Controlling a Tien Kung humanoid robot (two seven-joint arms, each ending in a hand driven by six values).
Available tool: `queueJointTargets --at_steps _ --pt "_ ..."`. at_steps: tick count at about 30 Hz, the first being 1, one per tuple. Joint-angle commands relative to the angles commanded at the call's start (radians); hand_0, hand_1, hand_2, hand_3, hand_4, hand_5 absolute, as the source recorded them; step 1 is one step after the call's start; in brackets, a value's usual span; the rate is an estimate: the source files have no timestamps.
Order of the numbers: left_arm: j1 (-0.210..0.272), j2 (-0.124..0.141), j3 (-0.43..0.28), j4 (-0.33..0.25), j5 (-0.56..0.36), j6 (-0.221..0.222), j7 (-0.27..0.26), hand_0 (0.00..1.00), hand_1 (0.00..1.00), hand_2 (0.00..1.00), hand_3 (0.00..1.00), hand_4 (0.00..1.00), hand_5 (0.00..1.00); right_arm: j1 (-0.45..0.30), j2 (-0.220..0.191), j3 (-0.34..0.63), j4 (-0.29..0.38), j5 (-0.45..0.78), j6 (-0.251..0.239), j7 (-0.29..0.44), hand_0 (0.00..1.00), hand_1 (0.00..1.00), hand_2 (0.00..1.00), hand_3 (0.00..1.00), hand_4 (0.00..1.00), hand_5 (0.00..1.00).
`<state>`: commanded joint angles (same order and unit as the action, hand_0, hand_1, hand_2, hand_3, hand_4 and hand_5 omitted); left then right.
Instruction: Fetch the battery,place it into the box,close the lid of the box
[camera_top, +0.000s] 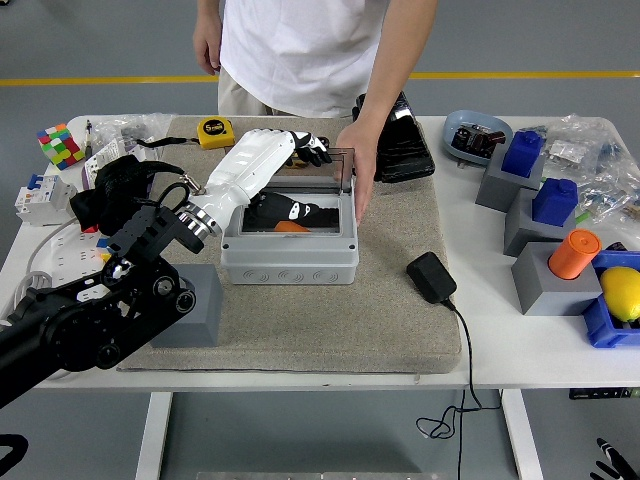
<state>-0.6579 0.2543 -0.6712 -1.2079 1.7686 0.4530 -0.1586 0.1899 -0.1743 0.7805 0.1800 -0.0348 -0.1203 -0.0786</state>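
A: Where does the orange cylindrical battery (291, 227) lie?

B: On the floor of the grey plastic box (289, 262), its long axis running left to right, close to the front wall; placing looks done, so the lid is what remains.

A: And the robot's white left hand (285, 148)?

B: It hovers above the box's far edge, fingers loosely spread and holding nothing; the battery lies below and nearer than the palm, while the clear hinged lid (312, 172) stands upright just under the dark fingertips (316, 153); whether they touch its top edge cannot be told.

A: Which way must the lid go?

B: It seems hinged along the far side, so it would swing toward the robot and down; the left hand is the only robot hand at the box; the right one is just in view at the bottom-right corner.

A: Anything in the way?

B: A person's hand (358, 160) rests against the box's right end, beside the lid's right edge; that could obstruct the swing.
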Motion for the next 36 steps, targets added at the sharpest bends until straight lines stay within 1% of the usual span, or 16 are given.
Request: queueJointTargets --at_steps 2,4,5,7,8,10,11,14,16,17,19,24,27,31,33,36 --pt "0.003 0.000 -0.023 -0.014 -0.007 0.027 -0.029 0.283 0.494 0.541 0.564 0.998 0.184 0.000 0.000 0.002 0.000 -0.002 0.000 0.000 0.622 0.679 0.657 0.545 0.918 0.484" --pt "0.003 0.000 -0.042 -0.018 -0.012 0.035 -0.035 0.283 0.494 0.541 0.564 0.998 0.184 0.001 0.000 0.003 0.000 -0.002 0.000 -0.001 0.622 0.679 0.657 0.545 0.918 0.484" --pt "0.003 -0.001 -0.050 -0.017 -0.017 0.035 -0.035 0.406 0.581 0.579 0.636 0.998 0.432 0.001 0.000 0.002 0.000 -0.002 0.000 -0.001 0.624 0.679 0.657 0.544 0.918 0.484" --pt "0.000 -0.004 -0.074 -0.001 -0.041 0.024 -0.039 0.406 0.581 0.579 0.636 0.998 0.432 0.001 0.000 0.002 0.000 -0.001 0.000 0.000 0.624 0.679 0.657 0.544 0.918 0.484" --pt "-0.001 -0.006 -0.085 0.009 -0.056 0.011 -0.042 0.406 0.581 0.579 0.636 0.998 0.432 0.001 0.000 0.003 0.000 -0.002 0.000 -0.001 0.624 0.679 0.657 0.544 0.918 0.484" --pt "-0.005 -0.006 -0.101 0.024 -0.077 -0.020 -0.029 0.406 0.581 0.579 0.636 0.998 0.432 0.001 0.001 0.001 0.000 -0.001 0.000 -0.001 0.624 0.679 0.657 0.544 0.918 0.484" --pt "-0.007 -0.006 -0.107 0.032 -0.087 -0.044 -0.016 0.655 0.747 0.726 0.759 0.998 0.877 0.001 0.001 0.001 0.000 -0.002 -0.001 -0.001 0.623 0.679 0.657 0.544 0.918 0.484" --pt "-0.010 -0.001 -0.111 0.047 -0.113 -0.105 0.021 0.655 0.747 0.726 0.759 0.998 0.877 0.000 0.000 0.000 0.000 -0.001 -0.001 -0.001 0.623 0.679 0.657 0.544 0.918 0.484" --pt "-0.009 0.001 -0.108 0.052 -0.121 -0.129 0.042 0.655 0.747 0.726 0.759 0.998 0.877 -0.001 0.001 0.002 0.000 -0.001 0.000 -0.001 0.623 0.679 0.657 0.544 0.918 0.484" --pt "-0.007 0.001 -0.106 0.054 -0.121 -0.145 0.059 0.697 0.773 0.749 0.778 0.998 0.998 -0.001 0.001 0.003 0.000 -0.001 0.000 -0.001 0.623 0.679 0.657 0.544 0.917 0.483" --pt "-0.003 0.002 -0.101 0.054 -0.116 -0.167 0.089 0.697 0.773 0.749 0.778 0.998 0.998 -0.002 0.001 0.004 0.000 -0.001 0.000 0.000 0.623 0.679 0.657 0.544 0.917 0.483" --pt "0.009 0.013 -0.088 0.037 -0.115 -0.185 0.116 0.701 0.776 0.744 0.773 0.998 0.998 0.000 0.000 0.006 0.000 -0.004 0.000 0.000 0.623 0.679 0.657 0.544 0.916 0.483" --pt "0.026 0.030 -0.079 0.016 -0.117 -0.189 0.125 0.701 0.776 0.744 0.773 0.998 0.998 -0.001 0.000 0.010 0.000 -0.008 0.000 -0.001 0.623 0.679 0.657 0.544 0.916 0.483" --pt "0.063 0.064 -0.064 -0.026 -0.126 -0.187 0.124 0.686 0.767 0.732 0.759 0.998 0.998 -0.001 0.000 0.015 0.000 -0.012 0.001 -0.001 0.623 0.679 0.656 0.544 0.915 0.481" --pt "0.090 0.087 -0.055 -0.055 -0.129 -0.186 0.123 0.686 0.767 0.732 0.759 0.998 0.998 -0.002 0.000 0.017 0.000 -0.013 0.001 0.000 0.623 0.679 0.656 0.544 0.915 0.481" --pt "0.120 0.110 -0.048 -0.088 -0.132 -0.186 0.126 0.673 0.759 0.721 0.752 0.998 0.998 -0.004 -0.001 0.021 0.000 -0.017 0.002 0.000 0.624 0.679 0.657 0.544 0.914 0.481"
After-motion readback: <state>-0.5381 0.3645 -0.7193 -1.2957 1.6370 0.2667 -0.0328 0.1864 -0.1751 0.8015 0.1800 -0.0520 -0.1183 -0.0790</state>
